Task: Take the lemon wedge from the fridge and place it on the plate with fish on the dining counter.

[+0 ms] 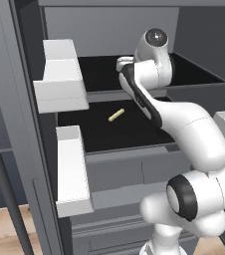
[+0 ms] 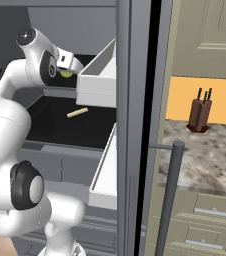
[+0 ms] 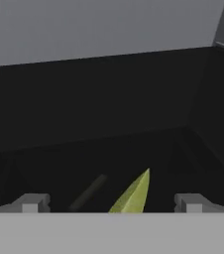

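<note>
The fridge (image 1: pixel 20 124) stands open with my arm reaching onto its upper dark shelf (image 1: pixel 99 69). The lemon wedge (image 3: pixel 134 196), a pointed yellow-green slice, lies on that shelf right in front of my gripper (image 3: pixel 112 203), between the two fingertips (image 3: pixel 32 202). The jaws stand wide open and touch nothing. From the right base view the lemon wedge (image 2: pixel 65 74) shows as a small green patch just under the gripper (image 2: pixel 70 69). The plate, the fish and the dining counter are out of view.
A pale yellow stick (image 1: pixel 116 115) lies on the lower shelf. White door bins (image 1: pixel 59 74) (image 2: pixel 97 80) jut out on both sides of the arm. Right of the fridge door handle (image 2: pixel 170 195), a knife block (image 2: pixel 199 114) stands on a stone counter (image 2: pixel 210 155).
</note>
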You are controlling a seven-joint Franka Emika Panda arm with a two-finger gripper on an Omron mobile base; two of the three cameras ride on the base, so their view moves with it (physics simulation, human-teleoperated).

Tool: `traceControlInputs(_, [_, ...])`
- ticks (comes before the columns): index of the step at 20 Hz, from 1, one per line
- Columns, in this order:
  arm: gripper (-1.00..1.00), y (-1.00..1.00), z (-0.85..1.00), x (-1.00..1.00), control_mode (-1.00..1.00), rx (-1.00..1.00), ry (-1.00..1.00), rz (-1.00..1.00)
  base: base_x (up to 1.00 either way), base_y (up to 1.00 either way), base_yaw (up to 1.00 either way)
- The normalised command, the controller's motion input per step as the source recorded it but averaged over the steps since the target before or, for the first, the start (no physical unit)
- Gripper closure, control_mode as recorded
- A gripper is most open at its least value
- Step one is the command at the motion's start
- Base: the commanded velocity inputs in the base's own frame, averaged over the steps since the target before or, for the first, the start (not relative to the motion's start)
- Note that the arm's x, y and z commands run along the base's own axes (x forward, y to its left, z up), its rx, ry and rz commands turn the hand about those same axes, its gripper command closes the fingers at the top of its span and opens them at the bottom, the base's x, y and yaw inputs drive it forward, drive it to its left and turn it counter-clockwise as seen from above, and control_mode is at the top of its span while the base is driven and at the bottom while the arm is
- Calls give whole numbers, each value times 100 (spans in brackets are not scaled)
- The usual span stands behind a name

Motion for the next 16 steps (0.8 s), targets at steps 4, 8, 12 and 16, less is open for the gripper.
traceControlInputs(4, [-100, 0, -22, 31, -100, -4, 0, 0, 0, 0, 0])
traceControlInputs(8, [100, 3, -21, 21, -100, -3, 0, 0, 0, 0, 0])
traceControlInputs(12, [100, 2, -15, 10, -100, -1, -2, 0, 0, 0, 0])
traceControlInputs(16, [100, 0, 0, 0, -100, 0, -1, 0, 0, 0, 0])
